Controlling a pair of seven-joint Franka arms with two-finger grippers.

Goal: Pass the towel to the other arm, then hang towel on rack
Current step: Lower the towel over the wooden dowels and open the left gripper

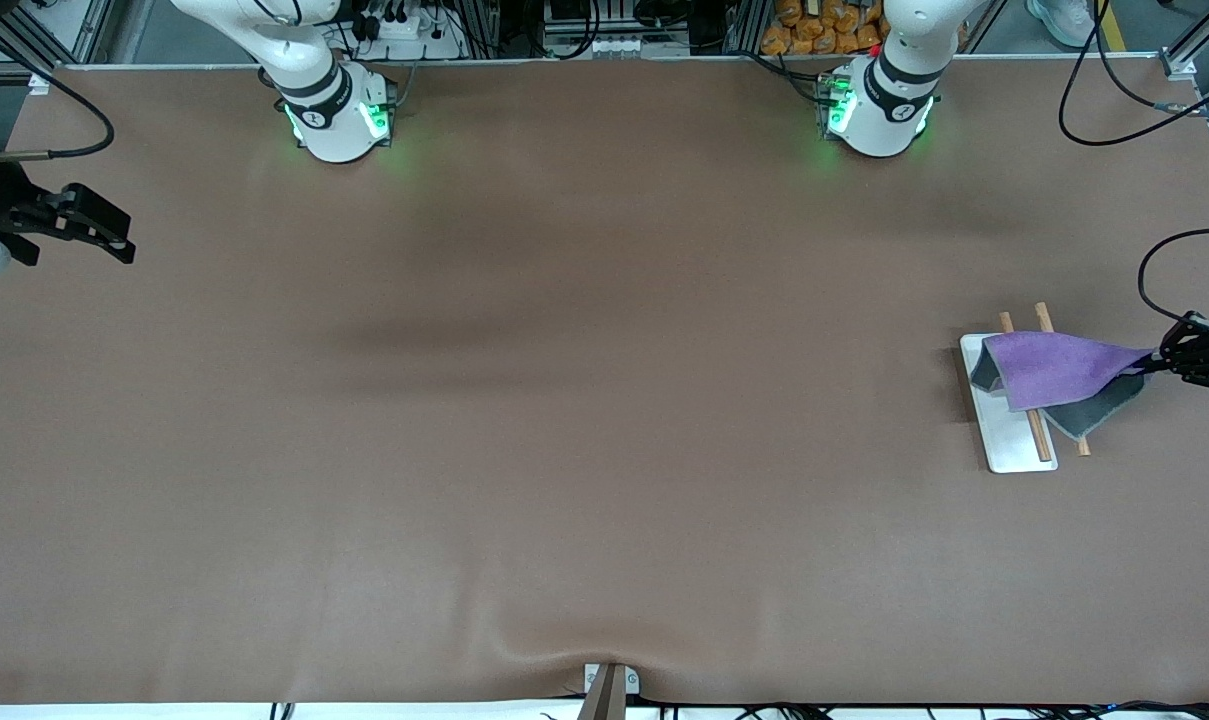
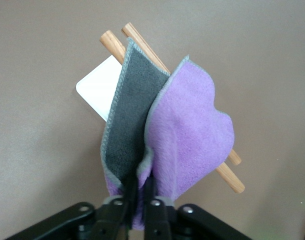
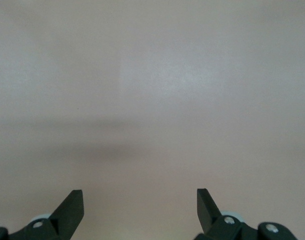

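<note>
The purple towel (image 1: 1059, 368) with its dark grey reverse drapes over the two wooden rods of the rack (image 1: 1009, 440), which stands on a white base toward the left arm's end of the table. My left gripper (image 1: 1159, 360) is shut on a corner of the towel beside the rack. In the left wrist view the towel (image 2: 190, 135) hangs across the rods of the rack (image 2: 112, 42), pinched in my left gripper (image 2: 140, 187). My right gripper (image 1: 114, 240) is open and empty at the right arm's end of the table; it waits. In the right wrist view my right gripper (image 3: 140, 200) shows only bare table.
A black cable (image 1: 1159, 260) loops above the table near the left gripper. A small grey clamp (image 1: 609, 685) sits at the table's front edge. The brown table (image 1: 584, 400) stretches wide between the arms.
</note>
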